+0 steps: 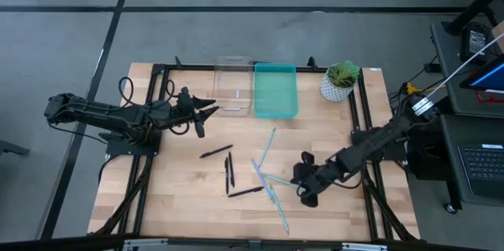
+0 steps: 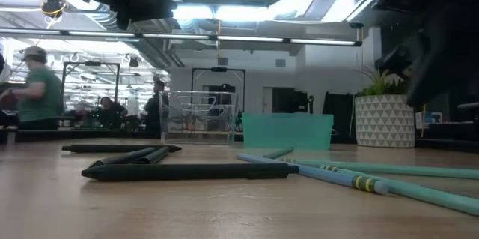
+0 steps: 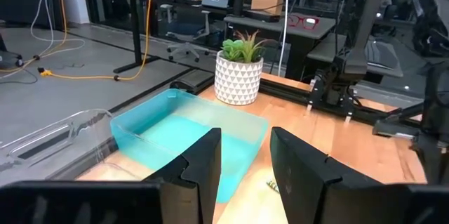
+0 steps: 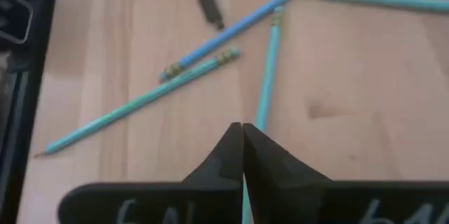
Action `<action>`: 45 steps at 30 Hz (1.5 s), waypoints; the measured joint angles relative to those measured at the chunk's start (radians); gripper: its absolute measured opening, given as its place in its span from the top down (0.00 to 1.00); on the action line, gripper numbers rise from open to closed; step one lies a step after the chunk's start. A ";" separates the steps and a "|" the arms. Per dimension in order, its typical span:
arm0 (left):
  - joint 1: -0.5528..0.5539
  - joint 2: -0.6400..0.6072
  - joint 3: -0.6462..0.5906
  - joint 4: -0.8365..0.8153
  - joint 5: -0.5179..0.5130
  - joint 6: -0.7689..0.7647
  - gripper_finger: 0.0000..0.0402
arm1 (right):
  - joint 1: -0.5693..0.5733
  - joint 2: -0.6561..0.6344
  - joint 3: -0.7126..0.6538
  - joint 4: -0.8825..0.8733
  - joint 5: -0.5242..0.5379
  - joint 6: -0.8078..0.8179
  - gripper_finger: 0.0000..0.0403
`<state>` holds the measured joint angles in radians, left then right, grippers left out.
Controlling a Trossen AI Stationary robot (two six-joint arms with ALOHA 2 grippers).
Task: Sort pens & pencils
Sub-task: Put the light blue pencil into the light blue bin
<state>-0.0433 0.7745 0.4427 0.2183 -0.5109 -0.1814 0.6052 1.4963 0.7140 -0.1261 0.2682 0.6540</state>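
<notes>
- Pens & pencils (image 1: 246,192): all loose on the wooden table (image 1: 181,204), mid-table, in front of the bins.
- Black pens (image 1: 215,152): four counted. One alone toward the left arm, two side by side, one nearer the front edge.
- Teal pencils (image 1: 268,145): at least four counted from above. Crossed over each other, so exact count hard to tell. One bluer than the rest (image 4: 242,24).
- Bins: two, touching side by side at the back edge. Clear bin (image 1: 234,86) on the left, teal bin (image 1: 276,92) on the right.
- Every stick counted lying outside both bins.
- Potted plant (image 1: 339,82): one, white patterned pot, just right of the teal bin.
- Left gripper (image 1: 206,109): hanging beside the clear bin's front corner, fingers (image 3: 203,161) moderately apart, nothing between them.
- Right gripper (image 1: 303,182): low over the table at the right end of the teal cluster, fingertips pressed together.
- One teal pencil (image 4: 266,90): running beneath the closed tips, not pinched, all of it flat on the wood.
- People visible in the room behind the table, low view.
</notes>
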 joint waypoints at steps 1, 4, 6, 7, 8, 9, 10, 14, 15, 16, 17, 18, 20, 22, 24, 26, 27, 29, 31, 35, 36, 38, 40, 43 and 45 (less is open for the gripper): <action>0.000 0.000 0.000 0.000 0.000 0.000 0.71 | 0.005 0.000 -0.008 -0.002 -0.009 0.006 0.99; 0.000 0.000 0.000 0.000 0.000 0.000 0.71 | 0.019 0.000 -0.025 0.014 -0.066 0.021 0.99; 0.000 0.000 0.000 0.000 -0.002 0.000 0.71 | 0.030 0.006 -0.033 0.021 -0.088 0.038 0.99; 0.000 0.000 0.000 0.000 -0.002 0.000 0.71 | 0.035 0.014 -0.034 0.021 -0.091 0.050 0.99; 0.000 0.000 0.000 0.000 -0.002 0.000 0.71 | 0.040 0.023 -0.034 0.022 -0.105 0.055 0.99; 0.000 0.000 0.000 0.000 -0.002 0.000 0.71 | 0.045 0.035 -0.035 0.033 -0.111 0.062 0.99; 0.000 0.000 0.000 0.000 -0.002 0.000 0.71 | 0.047 0.049 -0.035 0.059 -0.118 0.072 0.99; 0.000 0.000 0.000 0.002 -0.002 0.000 0.71 | 0.049 0.104 -0.034 0.085 -0.157 0.078 0.99; 0.000 0.000 0.000 0.002 -0.002 -0.001 0.71 | 0.049 0.117 -0.034 0.079 -0.157 0.082 0.99; 0.000 0.000 0.000 0.002 -0.002 0.000 0.71 | 0.048 0.125 -0.034 0.066 -0.157 0.085 0.99; 0.000 0.000 0.000 0.003 -0.002 0.000 0.71 | 0.047 0.132 -0.034 0.056 -0.157 0.086 0.99; 0.000 0.000 0.000 0.002 -0.002 -0.001 0.71 | 0.041 0.138 -0.034 0.055 -0.156 0.087 0.99; 0.000 0.000 0.000 0.002 -0.002 -0.001 0.71 | 0.032 0.139 -0.031 0.028 -0.161 0.102 0.99; 0.000 0.000 0.000 0.002 -0.002 -0.001 0.71 | 0.021 0.138 -0.029 0.009 -0.161 0.101 0.99; 0.000 0.000 0.000 0.003 -0.002 -0.001 0.71 | 0.010 0.133 -0.029 -0.008 -0.150 0.080 0.99; 0.000 0.000 0.000 0.003 -0.002 -0.001 0.71 | -0.007 0.128 -0.029 -0.025 -0.149 0.066 0.99; 0.000 0.000 0.000 0.003 -0.002 -0.001 0.71 | -0.015 0.122 -0.029 -0.043 -0.147 0.057 0.99; 0.000 0.000 0.000 0.003 -0.002 -0.001 0.71 | -0.030 0.111 -0.030 -0.081 -0.139 0.051 0.99; 0.000 0.000 0.000 0.003 -0.002 -0.001 0.71 | -0.045 0.100 -0.031 -0.109 -0.134 0.048 0.99; 0.000 0.000 0.000 0.003 -0.002 -0.001 0.71 | -0.066 0.091 -0.031 -0.151 -0.115 0.040 0.99; 0.000 0.000 0.000 0.003 -0.002 -0.001 0.71 | -0.072 0.091 -0.031 -0.161 -0.108 0.040 0.99; 0.000 0.000 0.000 0.003 -0.002 -0.001 0.71 | -0.085 0.091 -0.031 -0.179 -0.095 0.038 0.99; 0.000 0.000 0.000 0.003 -0.002 -0.001 0.71 | -0.100 0.090 -0.031 -0.196 -0.088 0.031 0.99; 0.000 0.000 0.000 0.003 -0.002 -0.001 0.71 | -0.120 0.090 -0.031 -0.206 -0.073 0.000 0.99; 0.000 0.000 0.000 0.003 -0.002 -0.001 0.71 | -0.132 0.091 -0.032 -0.211 -0.054 -0.019 0.99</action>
<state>-0.0433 0.7746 0.4427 0.2214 -0.5125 -0.1823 0.4731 1.5871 0.6824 -0.3369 0.2139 0.6350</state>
